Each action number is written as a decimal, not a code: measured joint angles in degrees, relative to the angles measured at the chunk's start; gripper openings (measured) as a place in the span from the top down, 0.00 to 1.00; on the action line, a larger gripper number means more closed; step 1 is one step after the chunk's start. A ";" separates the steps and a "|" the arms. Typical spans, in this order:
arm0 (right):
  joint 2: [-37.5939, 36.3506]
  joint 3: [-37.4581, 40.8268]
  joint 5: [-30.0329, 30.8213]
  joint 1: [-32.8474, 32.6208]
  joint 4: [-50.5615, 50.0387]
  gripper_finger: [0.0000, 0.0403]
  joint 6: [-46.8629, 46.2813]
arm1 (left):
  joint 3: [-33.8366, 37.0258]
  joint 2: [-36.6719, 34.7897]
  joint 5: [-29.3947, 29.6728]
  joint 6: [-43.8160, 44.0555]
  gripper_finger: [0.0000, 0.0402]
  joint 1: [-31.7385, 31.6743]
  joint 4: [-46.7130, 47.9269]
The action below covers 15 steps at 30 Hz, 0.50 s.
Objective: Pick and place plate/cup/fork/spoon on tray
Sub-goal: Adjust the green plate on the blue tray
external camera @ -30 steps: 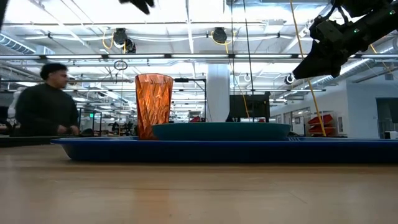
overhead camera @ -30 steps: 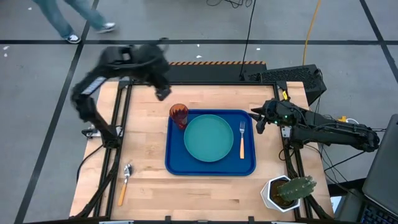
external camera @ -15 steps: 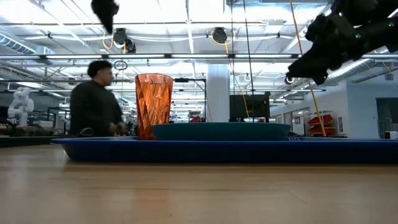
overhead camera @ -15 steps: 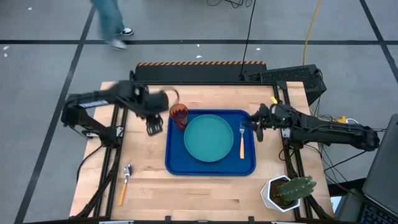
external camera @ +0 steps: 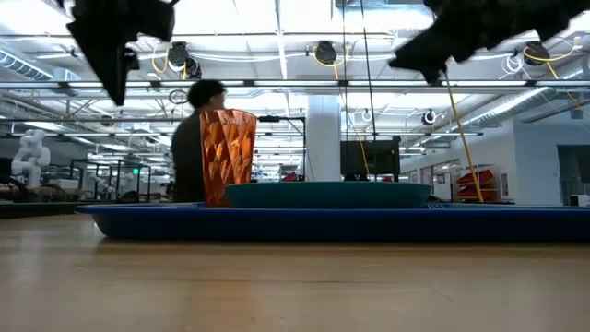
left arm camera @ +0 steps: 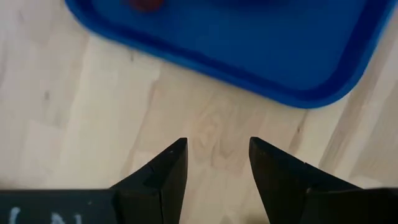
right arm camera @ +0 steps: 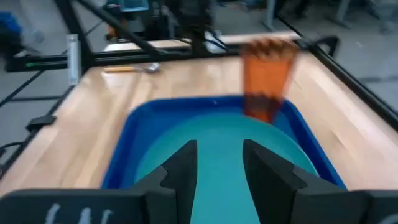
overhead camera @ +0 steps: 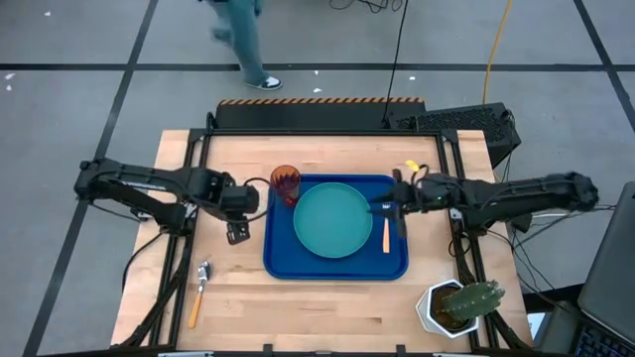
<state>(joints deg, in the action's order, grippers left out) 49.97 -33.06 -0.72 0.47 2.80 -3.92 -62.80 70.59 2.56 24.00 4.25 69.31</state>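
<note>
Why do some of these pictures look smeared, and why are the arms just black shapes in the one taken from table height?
Low view: bright ceiling lights behind leave both arms as silhouettes, and the person behind the cup is blurred. Right wrist view: the cup and tray are smeared. Left wrist view: the tray edge looks soft. High view: the tabletop is evenly lit; the walking person is blurred.

A white pot (overhead camera: 441, 307) holding a green cactus (overhead camera: 474, 298) is set at the near right corner of the wooden table (overhead camera: 327, 307). Beyond the far edge, a person (overhead camera: 241, 40) is seen on the grey floor (overhead camera: 60, 119), crossed by black lines.
</note>
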 joint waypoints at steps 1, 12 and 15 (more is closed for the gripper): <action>2.40 -1.87 0.76 -1.25 0.44 0.70 1.13 | 1.35 -0.67 -0.04 1.30 0.56 0.02 -0.25; 26.96 -31.43 6.46 -4.71 -38.07 0.70 9.16 | 13.59 -3.96 2.54 6.25 0.57 2.42 -10.06; 31.62 -36.62 2.28 -4.67 -40.20 0.70 9.70 | 15.08 -3.92 2.83 6.69 0.57 3.11 -11.73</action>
<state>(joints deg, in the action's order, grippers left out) 81.59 -69.68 1.56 -4.21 -37.40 5.78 -47.72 66.67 5.40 30.69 7.36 57.57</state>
